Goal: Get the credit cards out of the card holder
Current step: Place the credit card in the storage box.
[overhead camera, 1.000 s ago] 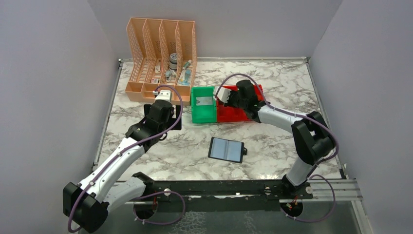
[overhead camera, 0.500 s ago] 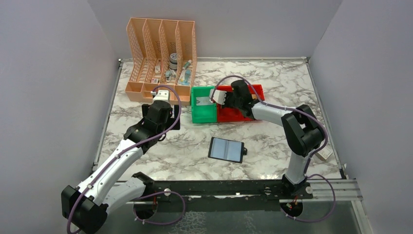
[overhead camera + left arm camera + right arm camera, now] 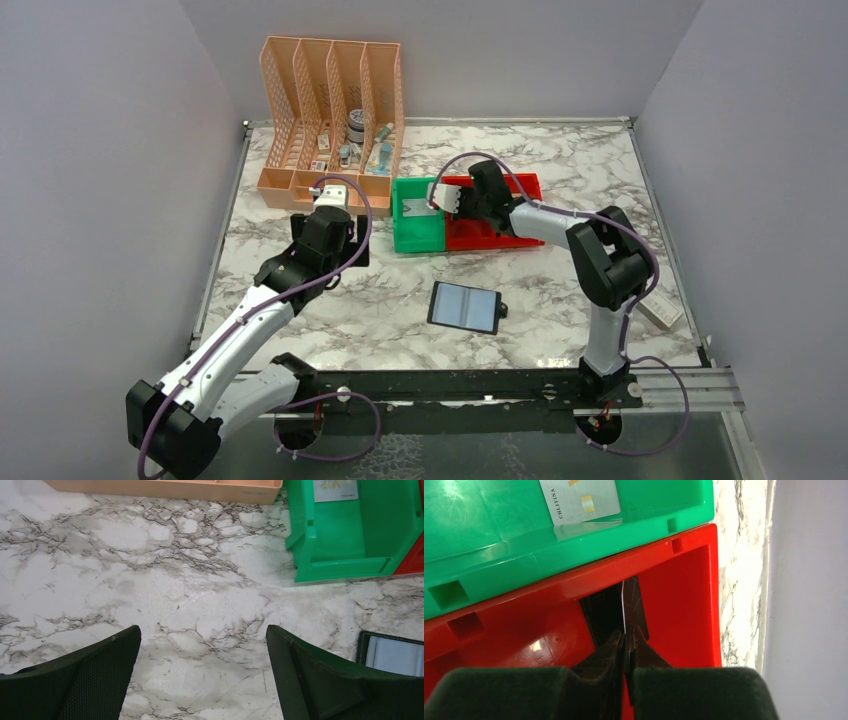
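Green bin (image 3: 474,540) has one credit card (image 3: 579,497); my right gripper (image 3: 625,642) pinches a second card (image 3: 624,605). Left gripper (image 3: 202,635) released; card holder (image 3: 464,306) looks empty.

"VIP" on card (image 3: 335,489) in green bin (image 3: 350,535)

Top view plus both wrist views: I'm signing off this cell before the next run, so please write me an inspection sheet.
Surface: marble table.
Job's things: card holder open, near centre; grey card in green bin; held card above red bin.
Clutter: peach organizer with small items; white object at right edge.
Grippers: left gripper open above table; right gripper shut on held card.
Cables: purple cables loop along both arms.
Surroundings: plain grey walls.
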Robot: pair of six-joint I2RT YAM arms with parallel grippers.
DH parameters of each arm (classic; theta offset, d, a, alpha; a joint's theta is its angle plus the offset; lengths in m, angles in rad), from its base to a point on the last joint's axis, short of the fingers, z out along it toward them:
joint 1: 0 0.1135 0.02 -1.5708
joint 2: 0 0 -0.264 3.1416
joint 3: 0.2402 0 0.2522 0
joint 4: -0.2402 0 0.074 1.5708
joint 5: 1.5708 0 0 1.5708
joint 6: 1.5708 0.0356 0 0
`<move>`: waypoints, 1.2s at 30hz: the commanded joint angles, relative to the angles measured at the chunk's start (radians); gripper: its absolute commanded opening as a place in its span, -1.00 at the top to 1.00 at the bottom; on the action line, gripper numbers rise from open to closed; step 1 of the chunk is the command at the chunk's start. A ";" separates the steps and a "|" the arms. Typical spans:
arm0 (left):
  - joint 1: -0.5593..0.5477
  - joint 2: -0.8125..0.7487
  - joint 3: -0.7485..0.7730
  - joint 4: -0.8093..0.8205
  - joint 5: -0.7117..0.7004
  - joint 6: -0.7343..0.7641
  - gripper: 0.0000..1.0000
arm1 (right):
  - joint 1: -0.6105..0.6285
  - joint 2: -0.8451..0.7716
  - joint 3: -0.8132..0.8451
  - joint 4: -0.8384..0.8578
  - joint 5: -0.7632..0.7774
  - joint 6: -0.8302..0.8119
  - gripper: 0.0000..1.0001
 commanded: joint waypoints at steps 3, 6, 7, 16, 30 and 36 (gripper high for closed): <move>0.008 -0.001 -0.005 -0.009 -0.027 0.005 -0.99 | 0.000 -0.002 0.025 -0.067 -0.081 -0.020 0.72; 0.008 -0.002 -0.007 -0.010 -0.027 0.003 -0.99 | -0.001 0.003 0.029 -0.068 -0.068 -0.014 0.60; 0.008 -0.002 -0.006 -0.010 -0.027 0.003 -0.99 | -0.002 0.008 0.032 -0.069 -0.051 -0.013 0.60; 0.007 -0.001 -0.007 -0.011 -0.025 0.003 -0.99 | -0.010 0.013 0.036 -0.034 -0.016 0.034 0.59; 0.008 -0.007 -0.006 -0.010 -0.015 0.003 -0.99 | -0.013 -0.513 -0.448 0.687 0.014 1.038 -0.81; 0.009 0.000 -0.004 -0.009 -0.001 0.003 -0.99 | -0.013 -0.756 -0.509 0.387 0.014 1.457 -0.96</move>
